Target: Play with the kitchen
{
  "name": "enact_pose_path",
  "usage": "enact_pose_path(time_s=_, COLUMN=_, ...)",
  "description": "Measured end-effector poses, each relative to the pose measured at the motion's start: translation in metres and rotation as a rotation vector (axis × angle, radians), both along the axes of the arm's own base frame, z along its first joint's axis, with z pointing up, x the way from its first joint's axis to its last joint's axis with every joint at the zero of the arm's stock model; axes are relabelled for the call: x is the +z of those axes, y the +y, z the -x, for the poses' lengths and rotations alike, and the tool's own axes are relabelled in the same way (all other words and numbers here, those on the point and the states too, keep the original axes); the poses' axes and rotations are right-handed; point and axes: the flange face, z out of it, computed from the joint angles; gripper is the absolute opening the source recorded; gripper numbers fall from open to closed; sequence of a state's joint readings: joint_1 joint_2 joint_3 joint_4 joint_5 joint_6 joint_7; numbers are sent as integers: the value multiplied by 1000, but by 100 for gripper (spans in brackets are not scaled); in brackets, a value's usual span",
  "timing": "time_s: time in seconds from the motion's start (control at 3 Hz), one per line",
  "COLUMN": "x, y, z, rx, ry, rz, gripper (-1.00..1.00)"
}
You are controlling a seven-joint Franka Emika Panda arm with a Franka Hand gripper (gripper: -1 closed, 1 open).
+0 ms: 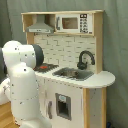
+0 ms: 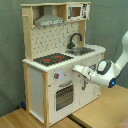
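The kitchen (image 1: pixel 95 80) (image 2: pixel 37 85) is a tall white and light-wood toy in both exterior views. It has a black-red hob (image 2: pixel 51 59), a black faucet (image 1: pixel 85 59) (image 2: pixel 75 39), a sink (image 1: pixel 75 73) (image 2: pixel 83 50), a grey hood (image 1: pixel 40 26) (image 2: pixel 49 20) and a small microwave (image 1: pixel 74 22) (image 2: pixel 77 11). In the second exterior view the windowed oven door (image 2: pixel 64 95) sits below the knobs (image 2: pixel 56 76). My gripper (image 2: pixel 77 69) reaches in from the right, up against the front panel just under the counter edge, right of the knobs. In the first exterior view my own white arm (image 1: pixel 22 80) hides it.
A grey curtain (image 2: pixel 112 20) hangs behind the kitchen. The kitchen stands on a wooden surface (image 2: pixel 95 115). A lower cabinet door (image 1: pixel 62 106) with a dark window faces the first exterior view, right of my arm.
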State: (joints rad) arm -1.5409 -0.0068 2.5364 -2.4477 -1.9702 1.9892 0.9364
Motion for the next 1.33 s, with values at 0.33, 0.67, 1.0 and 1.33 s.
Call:
enact_pose_path(time_s=0.33, x=13, y=15, z=1, rx=25, ry=-20, rz=69, gripper=100)
enact_pose_path(time_s=0.67, x=0, y=40, z=16, rx=77, ry=-45, rz=149, gripper=100)
enact_pose_path(time_s=1.0, x=-7, y=61, z=27, rx=102, ry=-94, rz=228, gripper=100)
enact_pose_path(time_s=1.33, x=1, y=82, z=35, rx=119, ry=-143, rz=297, gripper=100)
